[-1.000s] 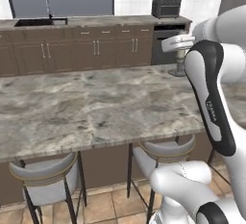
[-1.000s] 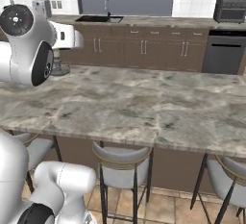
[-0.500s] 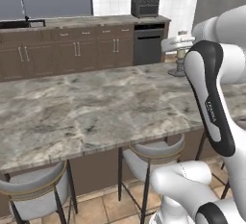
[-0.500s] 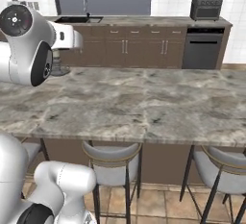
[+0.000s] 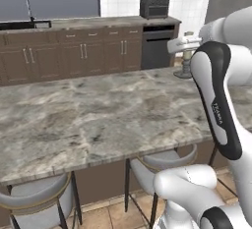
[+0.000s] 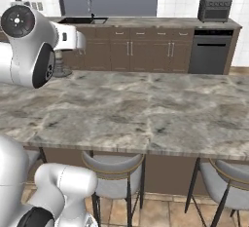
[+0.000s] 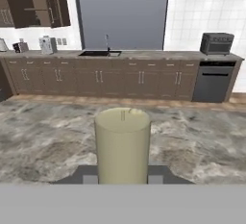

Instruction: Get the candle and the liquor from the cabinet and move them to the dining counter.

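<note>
From my left base view I see the dining counter (image 5: 98, 110), a broad slab of veined grey-beige marble, running across the middle, with two round cushioned stools (image 5: 162, 161) tucked under its near edge at 6 o'clock. Behind it stands a row of dark brown drawer units (image 5: 83, 51) under a narrower worktop, a small dark oven (image 5: 154, 6) on top at 1 o'clock, white wall tiles behind. At 3 o'clock the candle (image 5: 186, 62) shows its grey flared base beside the white arm, low over the marble; I cannot tell whether it touches. In my right base view the same marble (image 6: 146, 109) spreads out, the candle's base (image 6: 60, 68) sits at 9 o'clock behind the arm, and a sink tap (image 6: 90, 5) stands at 12 o'clock. In my hand view the pale cream candle (image 7: 122, 143) rises dead centre, pinched between the gripper (image 7: 122, 175) fingers, with marble below and an open dark cabinet (image 7: 33, 2) at 11 o'clock. Compared with a second ago, both base views have swung, so the oven and units sit further left in the left view; the camera moved, and the grip on the candle is unchanged.
</note>
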{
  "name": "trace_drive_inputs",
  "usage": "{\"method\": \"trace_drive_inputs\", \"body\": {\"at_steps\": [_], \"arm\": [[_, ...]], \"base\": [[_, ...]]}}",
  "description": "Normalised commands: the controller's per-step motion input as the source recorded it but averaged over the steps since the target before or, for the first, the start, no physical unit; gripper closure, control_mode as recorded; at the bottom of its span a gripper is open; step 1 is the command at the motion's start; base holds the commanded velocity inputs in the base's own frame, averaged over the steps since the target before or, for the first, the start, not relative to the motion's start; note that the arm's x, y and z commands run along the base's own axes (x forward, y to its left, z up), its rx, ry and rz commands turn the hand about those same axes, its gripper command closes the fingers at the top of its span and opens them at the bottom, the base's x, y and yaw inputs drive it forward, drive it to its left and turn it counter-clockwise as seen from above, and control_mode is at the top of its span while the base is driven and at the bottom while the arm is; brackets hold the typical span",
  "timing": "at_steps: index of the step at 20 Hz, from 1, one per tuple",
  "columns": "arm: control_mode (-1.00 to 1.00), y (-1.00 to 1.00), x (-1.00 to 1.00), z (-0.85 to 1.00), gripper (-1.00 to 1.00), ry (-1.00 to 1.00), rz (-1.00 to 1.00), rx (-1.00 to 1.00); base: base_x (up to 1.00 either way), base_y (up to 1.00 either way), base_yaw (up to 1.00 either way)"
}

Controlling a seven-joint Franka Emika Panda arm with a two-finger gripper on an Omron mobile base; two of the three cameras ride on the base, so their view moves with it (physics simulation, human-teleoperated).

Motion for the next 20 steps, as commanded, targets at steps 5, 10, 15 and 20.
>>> {"method": "trace_drive_inputs", "body": {"at_steps": [5, 10, 15, 20], "arm": [[1.00, 0.00, 0.00, 0.00, 1.00, 0.00, 0.00, 0.00], [1.00, 0.00, 0.00, 0.00, 1.00, 0.00, 0.00, 0.00], [-1.00, -0.02, 0.01, -0.01, 1.00, -0.01, 0.02, 0.00], [-1.00, -0.21, 0.23, -0.27, 1.00, 0.00, 0.28, 0.00]], "base": [[0.40, -0.12, 0.20], [0.02, 0.00, 0.02], [0.00, 0.00, 0.00], [0.00, 0.00, 0.00]]}}
